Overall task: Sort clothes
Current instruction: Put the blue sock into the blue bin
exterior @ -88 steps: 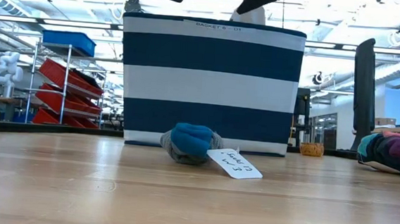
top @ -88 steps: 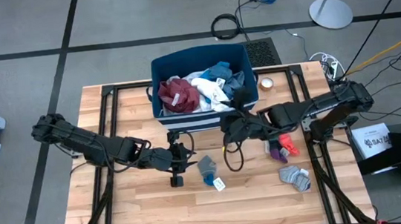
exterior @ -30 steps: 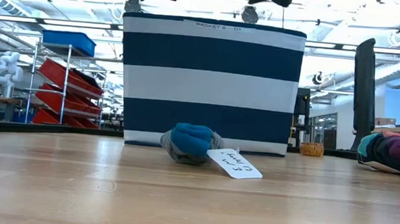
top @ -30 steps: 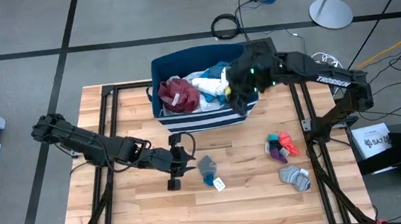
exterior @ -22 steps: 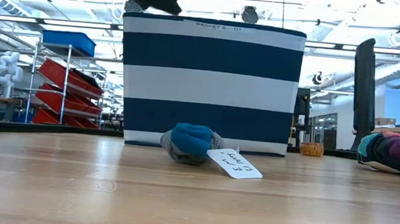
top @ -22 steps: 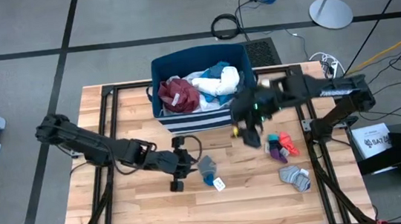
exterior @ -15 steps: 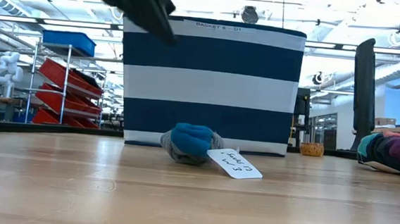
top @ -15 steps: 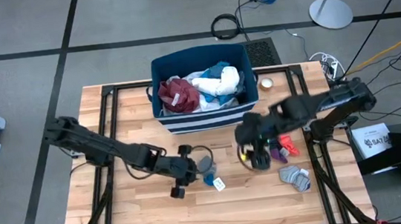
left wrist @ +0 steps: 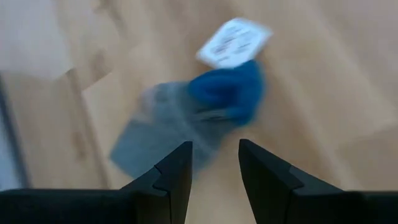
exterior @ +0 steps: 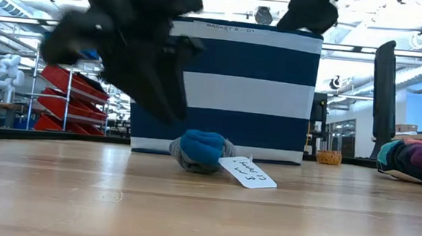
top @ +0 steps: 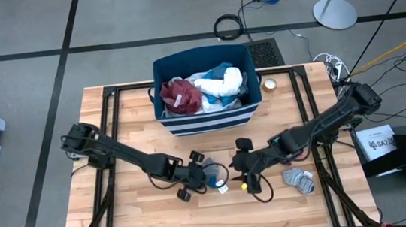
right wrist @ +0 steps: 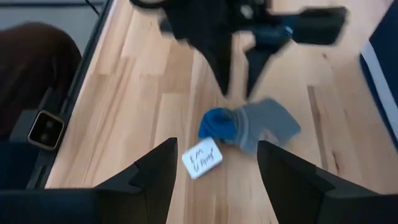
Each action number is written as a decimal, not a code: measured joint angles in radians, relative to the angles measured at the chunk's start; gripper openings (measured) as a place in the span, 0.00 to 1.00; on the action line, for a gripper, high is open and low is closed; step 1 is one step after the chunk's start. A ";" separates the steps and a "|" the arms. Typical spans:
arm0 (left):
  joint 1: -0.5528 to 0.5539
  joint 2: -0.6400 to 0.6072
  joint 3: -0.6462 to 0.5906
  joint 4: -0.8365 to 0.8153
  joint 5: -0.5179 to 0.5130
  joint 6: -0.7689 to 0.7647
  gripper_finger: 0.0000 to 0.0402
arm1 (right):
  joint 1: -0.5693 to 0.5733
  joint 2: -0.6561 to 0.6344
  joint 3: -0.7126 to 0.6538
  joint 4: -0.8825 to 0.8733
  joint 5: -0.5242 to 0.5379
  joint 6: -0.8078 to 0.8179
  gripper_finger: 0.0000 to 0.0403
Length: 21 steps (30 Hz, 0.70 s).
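Both arms are now converging on the one blue-and-grey sock [top: 211, 174] in the middle of the table [top: 147, 225], and that's the big shift. Half a second back, your right gripper [top: 244, 171] was over by the red and purple socks; a second back it was up over the navy striped bin [top: 207, 120]. Now it's hovering just beside the sock, fingers spread, nothing between them. Your left gripper [top: 196, 176] is swinging in from the other side, jaws parted and empty, tips pointing down at the grey end of the sock in its wrist view [left wrist: 214, 171].

What that's telling you: nothing is being carried, and this sock looks like the next piece to be picked. Two grippers are crowding one small target, so watch for a clash.

The sock itself is reading as soft knit, crumpled into a lump, bright blue toe bunched against a flat grey cuff. A stiff white paper tag [right wrist: 202, 157] with handwriting is lying flat, touching it. Off to the right, the grey socks [top: 298, 180] are sitting as a loose pile. Inside the bin, the maroon garment [top: 180, 95], a white piece [top: 224, 83] and a blue one are heaped in rumpled folds. The tabletop is pale wooden planking.
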<state>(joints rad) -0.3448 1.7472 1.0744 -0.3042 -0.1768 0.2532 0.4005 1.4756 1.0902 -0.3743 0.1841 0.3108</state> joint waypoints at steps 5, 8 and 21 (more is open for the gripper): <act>0.001 0.070 0.000 0.067 -0.181 0.112 0.35 | -0.018 0.000 -0.116 0.191 0.001 -0.008 0.52; 0.000 0.101 0.000 0.090 -0.179 0.147 0.35 | -0.029 0.000 -0.159 0.233 0.001 0.008 0.52; 0.024 0.193 0.004 0.127 -0.084 0.119 0.33 | -0.035 0.000 -0.182 0.284 0.008 0.001 0.52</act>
<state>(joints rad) -0.3210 1.9400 1.0786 -0.1771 -0.2607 0.3717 0.3656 1.4757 0.9077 -0.0902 0.1925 0.3123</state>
